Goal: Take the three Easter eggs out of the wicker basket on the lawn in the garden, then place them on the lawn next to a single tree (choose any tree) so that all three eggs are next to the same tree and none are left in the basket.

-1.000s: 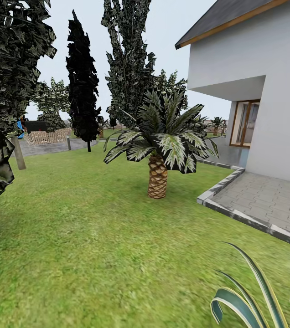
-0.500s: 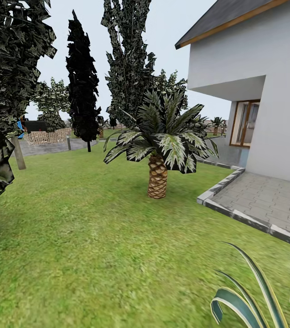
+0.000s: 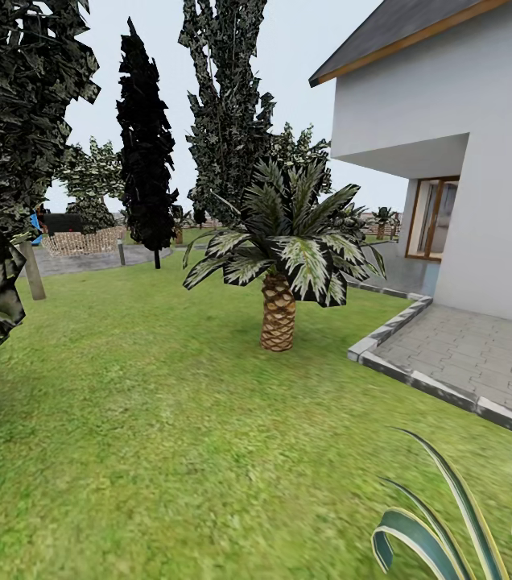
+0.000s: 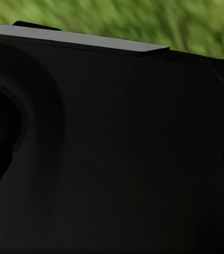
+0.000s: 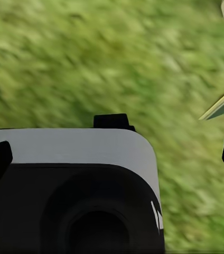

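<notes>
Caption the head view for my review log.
Short palm on the lawn beside a white house and paved patio; tall trees behind.

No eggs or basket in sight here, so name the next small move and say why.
Probably turn the base and head to scan the rest of the lawn. The head view holds grass, a short palm, a black columnar tree, a pale-trunked tree and the house patio, with no basket or eggs among them. Both wrist views look down at grass, so nothing is within reach yet.

Mottled green lawn (image 3: pixel 127 419), scaly tan palm trunk (image 3: pixel 278 314)
</notes>
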{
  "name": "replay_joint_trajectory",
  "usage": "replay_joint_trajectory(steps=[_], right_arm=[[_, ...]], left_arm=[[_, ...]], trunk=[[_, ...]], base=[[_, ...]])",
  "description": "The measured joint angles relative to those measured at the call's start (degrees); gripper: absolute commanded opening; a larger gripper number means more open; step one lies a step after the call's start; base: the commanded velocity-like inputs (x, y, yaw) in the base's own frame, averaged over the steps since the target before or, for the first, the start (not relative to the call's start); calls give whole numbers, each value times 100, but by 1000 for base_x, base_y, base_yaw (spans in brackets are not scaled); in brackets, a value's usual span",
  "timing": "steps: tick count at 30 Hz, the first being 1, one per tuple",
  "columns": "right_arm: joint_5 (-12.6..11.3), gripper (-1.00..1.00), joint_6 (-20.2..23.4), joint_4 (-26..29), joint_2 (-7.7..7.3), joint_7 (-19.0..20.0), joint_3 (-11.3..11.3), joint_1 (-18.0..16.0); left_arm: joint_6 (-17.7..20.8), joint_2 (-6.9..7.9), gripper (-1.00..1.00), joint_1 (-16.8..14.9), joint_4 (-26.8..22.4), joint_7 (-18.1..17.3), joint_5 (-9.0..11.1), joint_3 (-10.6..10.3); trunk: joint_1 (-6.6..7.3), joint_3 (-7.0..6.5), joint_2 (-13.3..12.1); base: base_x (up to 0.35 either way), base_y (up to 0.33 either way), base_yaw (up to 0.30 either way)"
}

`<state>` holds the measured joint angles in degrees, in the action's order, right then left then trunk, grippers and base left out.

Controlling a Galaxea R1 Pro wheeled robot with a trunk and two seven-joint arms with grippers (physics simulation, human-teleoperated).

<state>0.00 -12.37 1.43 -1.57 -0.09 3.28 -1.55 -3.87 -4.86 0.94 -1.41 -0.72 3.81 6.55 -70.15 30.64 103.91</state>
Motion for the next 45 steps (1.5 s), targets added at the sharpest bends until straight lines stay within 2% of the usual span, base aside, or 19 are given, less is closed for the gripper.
replay_joint_trajectory(steps=[12, 19, 45], right_arm=[[7, 100, 3, -70, -12, 4, -9, 0], [1, 100, -15, 186, -3, -1, -2, 0], [7, 100, -7, 232, -27, -1, -2, 0]], left_arm=[[1, -5, 100, 0, 0, 0, 1, 4], [-3, -10, 100, 0, 0, -4, 1, 4], [-3, 7, 100, 0, 0, 2, -9, -13]], trunk=[[0, 0, 0], [0, 0, 0], [0, 0, 0]], base=[[0, 0, 0], [0, 0, 0], [0, 0, 0]])
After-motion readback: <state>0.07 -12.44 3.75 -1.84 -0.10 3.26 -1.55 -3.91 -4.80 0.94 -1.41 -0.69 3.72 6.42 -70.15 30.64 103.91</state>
